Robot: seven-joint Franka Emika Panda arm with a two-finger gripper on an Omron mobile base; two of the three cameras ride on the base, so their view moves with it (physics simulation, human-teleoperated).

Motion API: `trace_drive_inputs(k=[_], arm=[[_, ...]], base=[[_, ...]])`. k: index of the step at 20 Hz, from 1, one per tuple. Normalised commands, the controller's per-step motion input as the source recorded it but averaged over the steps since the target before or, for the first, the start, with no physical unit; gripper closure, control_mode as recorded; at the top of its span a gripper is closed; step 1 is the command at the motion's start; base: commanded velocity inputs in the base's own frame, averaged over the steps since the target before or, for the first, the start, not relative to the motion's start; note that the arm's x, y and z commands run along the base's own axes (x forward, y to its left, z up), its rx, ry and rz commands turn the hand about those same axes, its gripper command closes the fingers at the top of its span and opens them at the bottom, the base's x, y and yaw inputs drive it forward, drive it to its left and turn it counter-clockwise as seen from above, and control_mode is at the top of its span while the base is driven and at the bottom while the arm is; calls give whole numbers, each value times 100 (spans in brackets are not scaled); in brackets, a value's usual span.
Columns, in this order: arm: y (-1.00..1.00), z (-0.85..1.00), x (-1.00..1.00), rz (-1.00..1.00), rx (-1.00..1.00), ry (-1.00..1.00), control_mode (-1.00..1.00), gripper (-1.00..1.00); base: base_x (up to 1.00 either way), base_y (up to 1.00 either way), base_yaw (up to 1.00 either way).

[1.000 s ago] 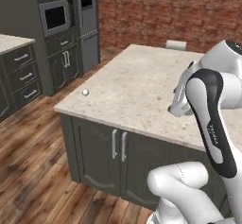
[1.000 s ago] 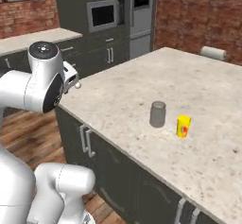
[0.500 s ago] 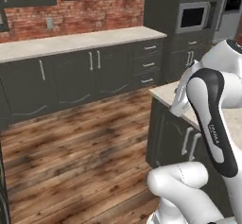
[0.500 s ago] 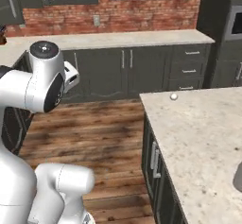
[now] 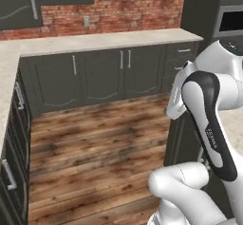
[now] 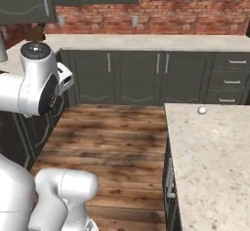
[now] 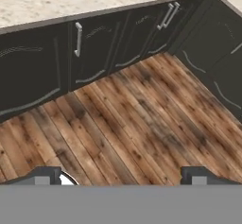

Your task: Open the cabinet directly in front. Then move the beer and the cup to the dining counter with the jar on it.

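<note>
Jaws (image 7: 121, 178) spread wide, holding nothing, touching nothing, hanging over bare wood floor (image 7: 142, 119) with the two dark fingertips (image 7: 40, 176) far apart at the bottom of the hand view. Arm (image 5: 209, 119) folded high near the base, elbow raised, in the left base view at lower right, in the right base view at left (image 6: 34, 84). Just to the right in the right base view, corner of the dining counter (image 6: 215, 176), beige speckled stone over dark doors, with a small white ball (image 6: 201, 110) lying near its far edge. Beyond the open floor, a row of low cabinets (image 6: 136, 76) with short grey handles under a narrower beige counter (image 6: 156, 42) along the brick wall (image 6: 146, 18). Higher on that wall, toward the left, the cabinet (image 5: 28, 3) with arched doors and long bar handles, shut, well apart from the jaws. Wall outlet (image 5: 87, 21) on the brick beside it. At far right of the left base view, part of an oven (image 5: 230, 22) in a tall dark unit. No readable writing anywhere except "FRANKA" on the arm.
</note>
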Motion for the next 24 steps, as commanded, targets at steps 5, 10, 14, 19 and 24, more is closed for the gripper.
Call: trace_drive_inputs(k=[5,10,14,19,24], arm=[[0,0,0,0,0,0,100,-100],[0,0,0,0,0,0,100,-100],[0,0,0,0,0,0,100,-100],[0,0,0,0,0,0,100,-100],[0,0,0,0,0,0,100,-100]], base=[[76,-85,0],[100,-4,0],[100,1,0],[100,0,0],[100,0,0]])
